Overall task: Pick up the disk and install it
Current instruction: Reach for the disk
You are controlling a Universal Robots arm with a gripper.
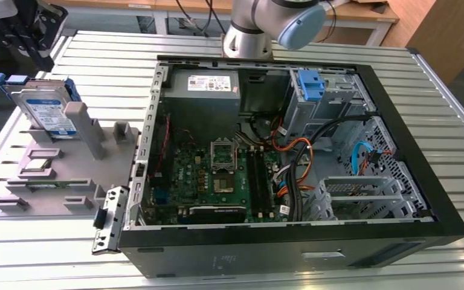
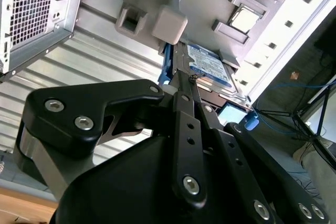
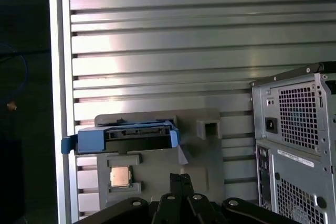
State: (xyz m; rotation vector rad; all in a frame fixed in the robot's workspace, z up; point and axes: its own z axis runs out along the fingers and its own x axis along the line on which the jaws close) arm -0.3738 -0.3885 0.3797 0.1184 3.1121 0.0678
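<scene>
Broadly, table: its slatted metal top carries everything, so you get one flat level for both the pick and the install.
Computer case: it lies on its side with the panel off and the opening upward. I judge that gives you a straight way down into the bays.
Arm: in the exterior view its base stands beyond the case's wall at twelve o'clock, placed, I judge, to serve case and fixture alike.
Grey fixture: it sits on the table at nine o'clock of the case, just beside its wall. Its slots and posts keep loose parts in known spots.
Power supply: it is boxed into the case's corner at eleven o'clock, and it is not your part.
The disk: it stands on edge in the fixture, between nine and ten o'clock of the case, leaning on a post with its label outward and blue rails on its sides. Held upright like that, I judge, both faces are free for a pinch. It is not yet picked up.
Blue bracket: it sits in the drive bay at about twelve o'clock of the case's centre.
Gripper: its fingers are pressed together on nothing. In both wrist views it hangs over the fixture, pointed toward the disk and apart from it.
Processor chip: it lies flat in its own pocket of the fixture, near the disk.
</scene>
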